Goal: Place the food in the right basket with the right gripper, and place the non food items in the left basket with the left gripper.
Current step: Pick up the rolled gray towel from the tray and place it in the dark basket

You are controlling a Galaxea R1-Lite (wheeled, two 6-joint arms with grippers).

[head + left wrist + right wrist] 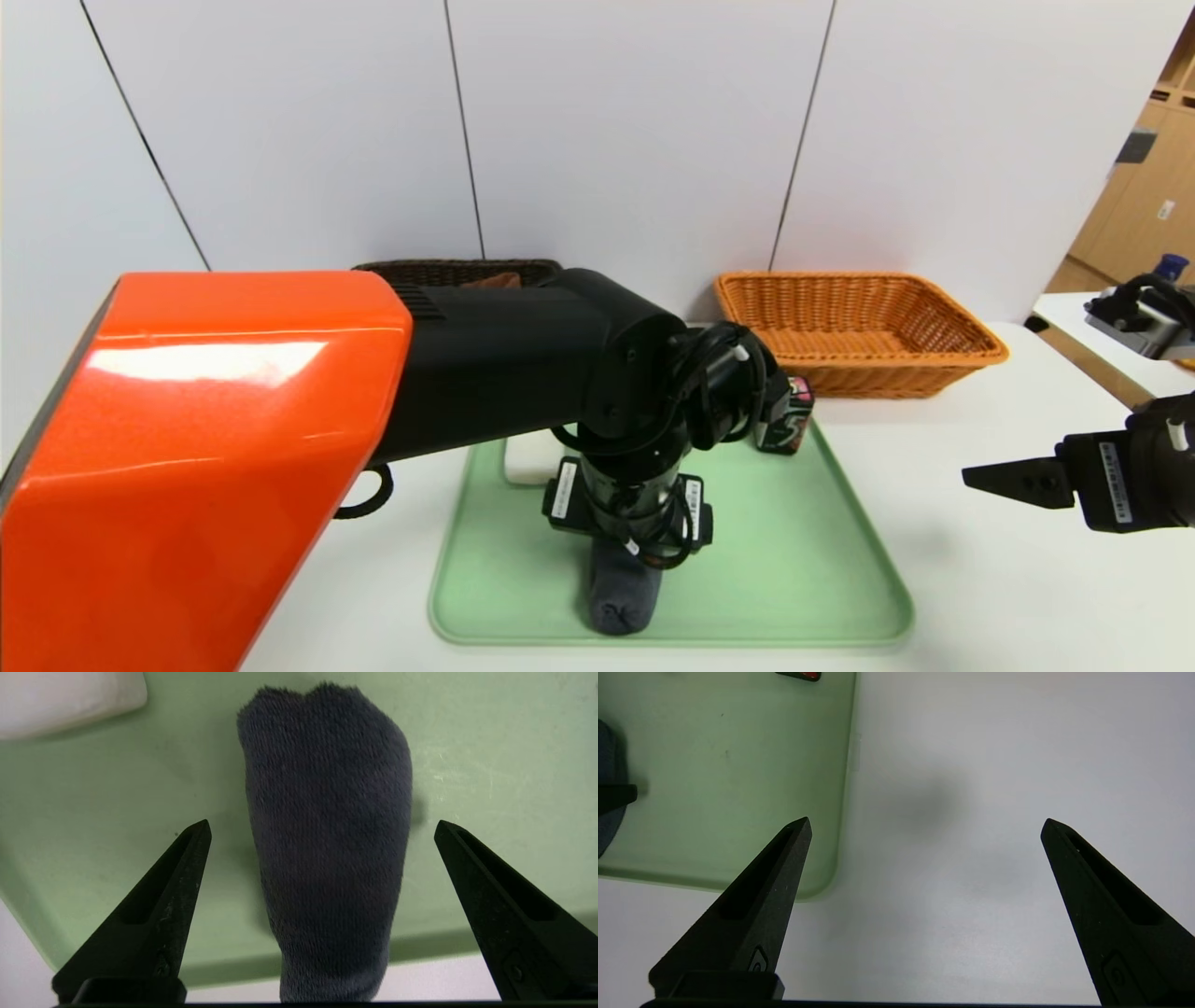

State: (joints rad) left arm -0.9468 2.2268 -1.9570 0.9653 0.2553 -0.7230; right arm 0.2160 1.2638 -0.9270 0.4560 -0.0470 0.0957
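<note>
A dark grey rolled towel (616, 597) lies at the front of the green tray (794, 560). My left gripper (322, 823) hangs open right above it, one finger on each side of the towel (327, 765), touching nothing. A white bar (70, 700) lies farther back on the tray. The small dark box (789, 420) with pink and green print stands at the tray's far right, partly behind my left wrist. My right gripper (925, 821) is open and empty over bare table, just off the tray's near right corner. The orange right basket (854, 327) and the dark left basket (457, 273) stand at the back.
My left arm's orange and black upper part (233, 448) fills the left foreground and hides most of the dark basket and the tray's back left. A second table with equipment (1139, 317) stands at the far right. A white wall lies close behind the baskets.
</note>
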